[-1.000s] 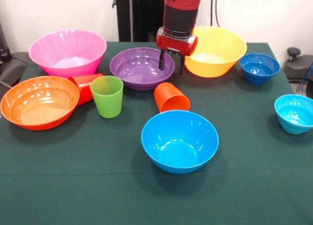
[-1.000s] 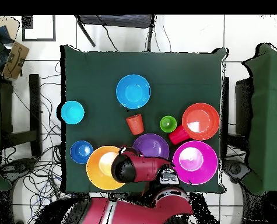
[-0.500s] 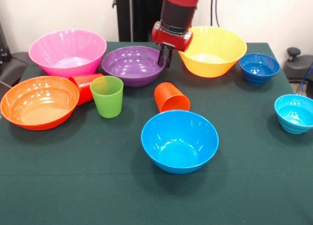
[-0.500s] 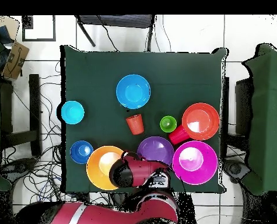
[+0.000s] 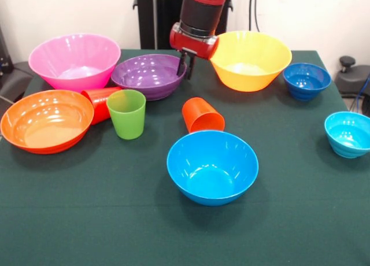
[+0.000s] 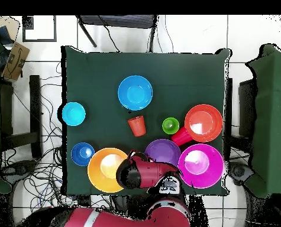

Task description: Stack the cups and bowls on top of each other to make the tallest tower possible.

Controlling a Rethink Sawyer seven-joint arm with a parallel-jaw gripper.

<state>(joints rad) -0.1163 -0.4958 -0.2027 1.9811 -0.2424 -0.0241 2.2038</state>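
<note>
bowls and cups are all sitting on the green table (image 5: 87,220), none stacked. the purple bowl (image 5: 147,75) is sitting between the pink bowl (image 5: 75,61) and yellow bowl (image 5: 251,61). the gripper (image 5: 185,66) is pinching the purple bowl's rim, it seems, with its fingers close together. the blue bowl (image 5: 212,166) is sitting near the front.

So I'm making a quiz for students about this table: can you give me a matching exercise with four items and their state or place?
Things:
1. green cup
2. orange cup
3. purple bowl
4. cyan bowl

States or places:
A. lying on its side
B. held at its rim by the gripper, against the pink bowl
C. standing upright, mouth up
D. alone near the table's edge

Pairs: 1-C, 2-A, 3-B, 4-D
</note>
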